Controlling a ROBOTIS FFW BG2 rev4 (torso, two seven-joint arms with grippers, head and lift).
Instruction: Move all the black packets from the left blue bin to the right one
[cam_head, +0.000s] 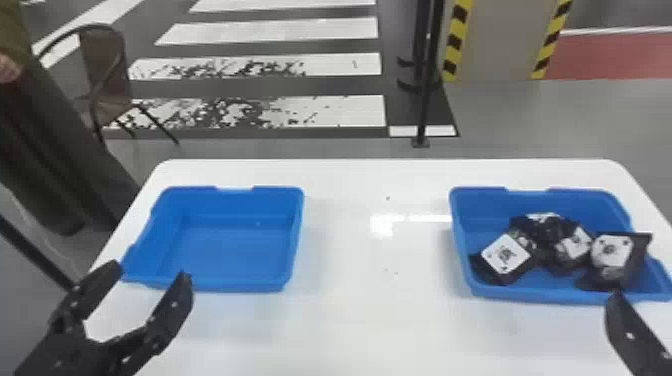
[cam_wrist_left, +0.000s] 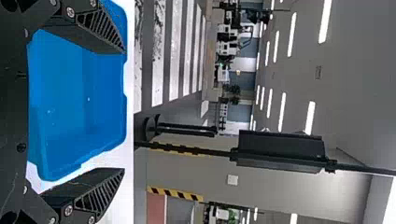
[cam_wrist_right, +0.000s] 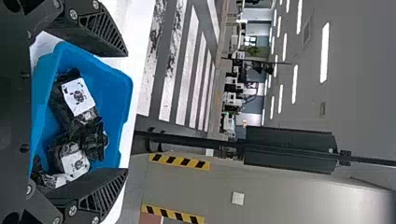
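The left blue bin (cam_head: 235, 250) holds nothing. In the right blue bin (cam_head: 467, 240) lie several black packets (cam_head: 545, 235) with white labels, piled together, one leaning at the bin's right end. My left gripper (cam_head: 150, 280) stands open by the near left corner of the left bin, nothing between its fingers. One finger of my right gripper (cam_head: 617, 300) shows at the right bin's near edge. In the left wrist view my left gripper (cam_wrist_left: 122, 112) is spread wide before the bare bin; in the right wrist view my right gripper (cam_wrist_right: 126, 112) is open, with the packets (cam_wrist_right: 77, 98) beyond it.
Both bins stand on a white table (cam_head: 375, 310), with bare tabletop between them. Behind the table are a thin black post (cam_head: 425, 100) and a chair (cam_head: 105, 75). A person stands beyond the table's left side.
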